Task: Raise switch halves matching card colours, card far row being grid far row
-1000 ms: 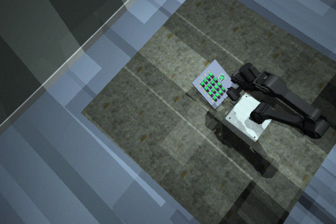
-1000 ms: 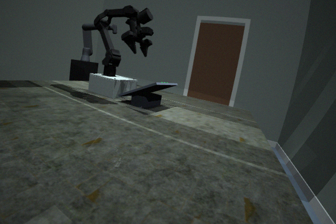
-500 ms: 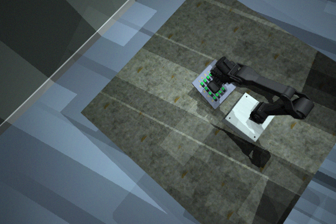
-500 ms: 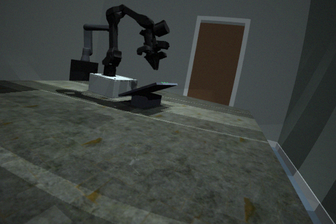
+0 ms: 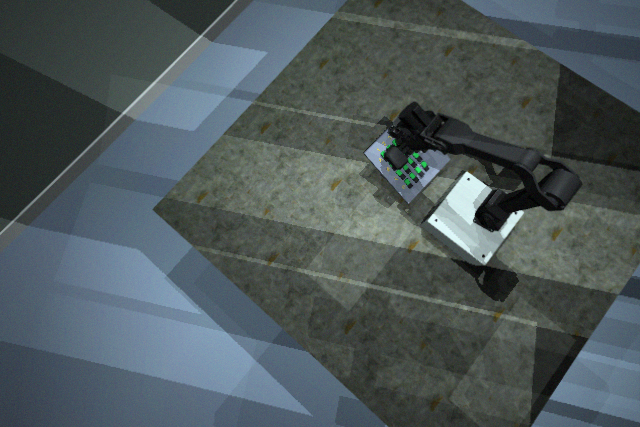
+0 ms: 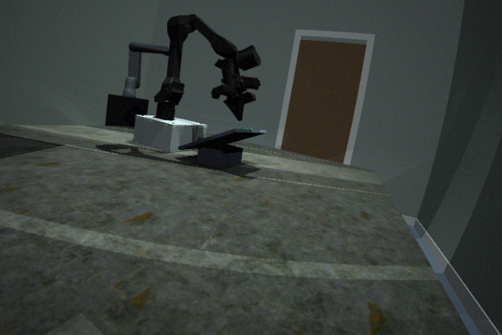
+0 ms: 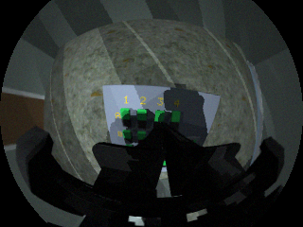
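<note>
Top, exterior and wrist views of a one-armed station. The pincer [image 5: 397,133] [image 6: 240,119] [image 7: 161,125] is pressed together with nothing between its fingers, and points downward above the far part of a pale blue-grey panel [image 5: 413,193] [image 6: 229,136] [image 7: 111,96]. In the exterior view a gap separates the tips from the panel, which slopes upward toward its far edge on a dark block [image 6: 219,157]. The panel carries the grid of switches [image 5: 412,169] [image 7: 142,118], each with a green half and a dark half. Yellow numerals 1 to 4 [image 7: 143,100] run from left to right beyond the far row. The pincer and its shadow cover much of the grid, so the raised halves cannot all be told. The small card, too, is hidden from these views, behind the arm [image 5: 480,145] [image 6: 174,56]. The white base [image 5: 483,255] [image 6: 154,134] stands just beyond the panel's near edge, on a mottled surface [image 5: 310,153] [image 6: 243,221] [image 7: 85,71]. Background, exterior view: a brown door [image 6: 332,100] at right; a second, grey arm [image 6: 150,47] at left.
</note>
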